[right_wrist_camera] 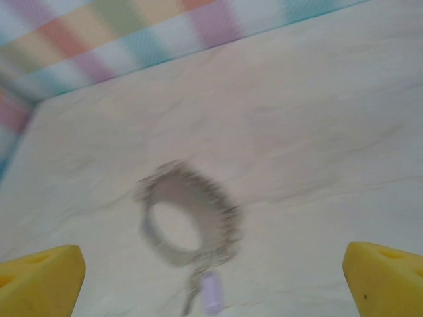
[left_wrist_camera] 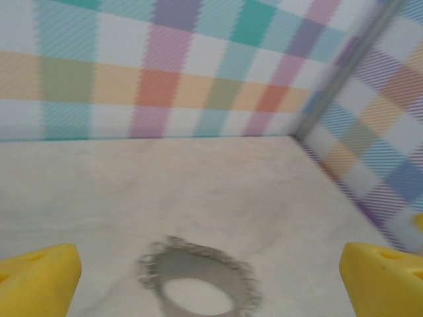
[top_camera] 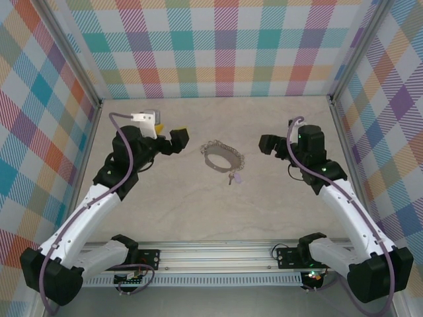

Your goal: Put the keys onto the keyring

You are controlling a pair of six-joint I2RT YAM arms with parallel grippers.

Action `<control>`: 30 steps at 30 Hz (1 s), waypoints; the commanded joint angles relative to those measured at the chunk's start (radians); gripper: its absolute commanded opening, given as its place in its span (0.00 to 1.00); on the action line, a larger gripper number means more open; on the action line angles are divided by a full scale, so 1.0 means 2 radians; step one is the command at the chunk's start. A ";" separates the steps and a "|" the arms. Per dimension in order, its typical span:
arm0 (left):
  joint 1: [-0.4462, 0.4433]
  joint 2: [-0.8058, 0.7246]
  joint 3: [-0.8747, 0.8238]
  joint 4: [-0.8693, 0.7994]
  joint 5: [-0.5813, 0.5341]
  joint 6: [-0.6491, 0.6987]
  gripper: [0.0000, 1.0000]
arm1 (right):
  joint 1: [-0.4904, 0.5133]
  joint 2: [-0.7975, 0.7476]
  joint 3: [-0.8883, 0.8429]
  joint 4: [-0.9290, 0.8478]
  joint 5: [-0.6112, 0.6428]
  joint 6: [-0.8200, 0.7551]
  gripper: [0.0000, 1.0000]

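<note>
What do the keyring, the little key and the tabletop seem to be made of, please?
The keyring looks like thin metal, silver-grey with chain-like loops along its edge. The key has a grey head and a silvery blade, both likely metal. The table looks like pale, veined stone or laminate, matte.

On the table (top_camera: 198,211), the keyring (top_camera: 223,157) lies centred, the key (top_camera: 234,177) at its near-right edge.

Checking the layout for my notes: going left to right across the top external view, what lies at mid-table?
left arm's black two-finger gripper → large thin silver-grey metal keyring hoop → right arm's black two-finger gripper. The tiny grey key overlaps the hoop's span sideways, so it is left unplaced.
</note>
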 commanded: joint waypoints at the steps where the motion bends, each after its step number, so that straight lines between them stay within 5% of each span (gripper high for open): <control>1: 0.008 -0.011 -0.027 0.006 -0.121 0.091 1.00 | -0.005 0.016 -0.023 0.029 0.173 -0.013 1.00; 11: 0.090 0.004 -0.234 0.204 -0.193 0.092 1.00 | -0.040 0.077 -0.127 0.203 0.256 -0.097 1.00; 18: 0.140 0.136 -0.294 0.366 -0.148 0.092 1.00 | -0.078 0.124 -0.220 0.389 0.247 -0.118 1.00; 25: 0.156 0.232 -0.289 0.450 -0.077 0.113 1.00 | -0.125 0.195 -0.287 0.590 0.160 -0.123 1.00; 28: 0.163 0.279 -0.286 0.489 -0.057 0.114 1.00 | -0.135 0.215 -0.258 0.560 0.095 -0.141 1.00; 30: 0.170 0.276 -0.257 0.425 -0.044 0.111 1.00 | -0.135 0.229 -0.239 0.538 0.042 -0.161 1.00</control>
